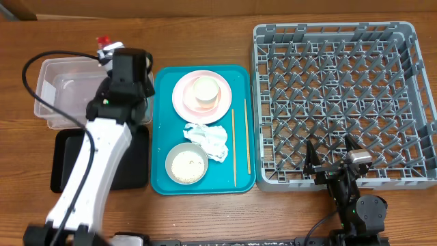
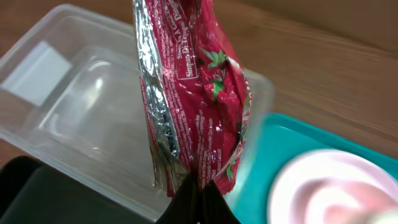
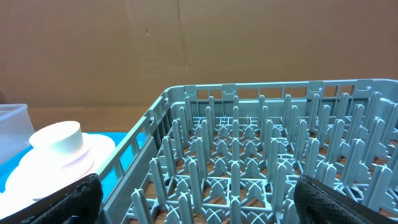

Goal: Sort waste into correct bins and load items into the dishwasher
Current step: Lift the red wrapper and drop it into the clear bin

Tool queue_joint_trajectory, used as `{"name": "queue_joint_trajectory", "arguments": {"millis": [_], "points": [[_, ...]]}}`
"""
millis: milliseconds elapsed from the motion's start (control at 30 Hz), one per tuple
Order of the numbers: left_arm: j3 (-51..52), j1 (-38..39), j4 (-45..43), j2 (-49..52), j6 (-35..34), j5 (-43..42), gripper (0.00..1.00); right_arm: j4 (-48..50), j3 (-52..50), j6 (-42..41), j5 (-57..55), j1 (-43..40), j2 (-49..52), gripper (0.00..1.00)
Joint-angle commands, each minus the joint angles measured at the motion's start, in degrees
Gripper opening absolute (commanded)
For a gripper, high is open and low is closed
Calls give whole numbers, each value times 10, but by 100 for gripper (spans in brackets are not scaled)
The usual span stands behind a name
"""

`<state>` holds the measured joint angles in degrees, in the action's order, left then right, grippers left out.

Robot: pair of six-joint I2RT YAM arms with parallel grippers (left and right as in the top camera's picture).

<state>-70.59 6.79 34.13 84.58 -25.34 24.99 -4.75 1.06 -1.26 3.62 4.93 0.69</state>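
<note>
Above the clear tub (image 2: 93, 118), close to one of its rims, the left gripper (image 2: 198, 198) is clamped shut on the red wrapper (image 2: 193, 99). It pinches the wrapper by one end, and the rest stands free beyond the fingertips. To me it looks like thin foil: nearly weightless, crinkled, shiny on the inner side and probably slippery. It has enough stiffness to keep a shape, so I think a firm pinch on a folded edge, like this one, is the right place to hold it. Such a light piece may cling to a finger or drift sideways when let go, so I would release it low and well inside the tub. Far to the right of the tub, the right gripper (image 1: 332, 162) waits with jaws spread wide, holding nothing.
</note>
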Motion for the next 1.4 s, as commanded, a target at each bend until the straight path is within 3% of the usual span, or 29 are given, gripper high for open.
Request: {"name": "queue_joint_trajectory", "arguments": {"millis": [0, 433, 467, 633, 733, 833, 1000, 1067, 1367], "points": [[-4, -41, -15, 61, -35, 28, 4, 2, -6, 2, -1, 2, -5, 100], [-4, -203, -87, 181, -133, -196, 6, 2, -6, 2, -1, 2, -5, 100], [-4, -210, -90, 184, -133, -207, 10, 2, -6, 2, -1, 2, -5, 100], [-4, -232, -96, 191, -132, -236, 59, 2, -6, 2, -1, 2, -5, 100], [-9, -233, -103, 184, -115, -265, 72, 2, -6, 2, -1, 2, -5, 100], [-30, -233, -93, 141, -94, -363, 73, 2, -6, 2, -1, 2, -5, 100], [-37, -232, -83, 50, -94, -432, 61, 2, -6, 2, -1, 2, -5, 100], [-37, -223, -27, -28, -93, -470, 56, 2, -6, 2, -1, 2, -5, 100], [-36, -96, 102, -84, -40, -470, 61, 2, -6, 2, -1, 2, -5, 100]]}}
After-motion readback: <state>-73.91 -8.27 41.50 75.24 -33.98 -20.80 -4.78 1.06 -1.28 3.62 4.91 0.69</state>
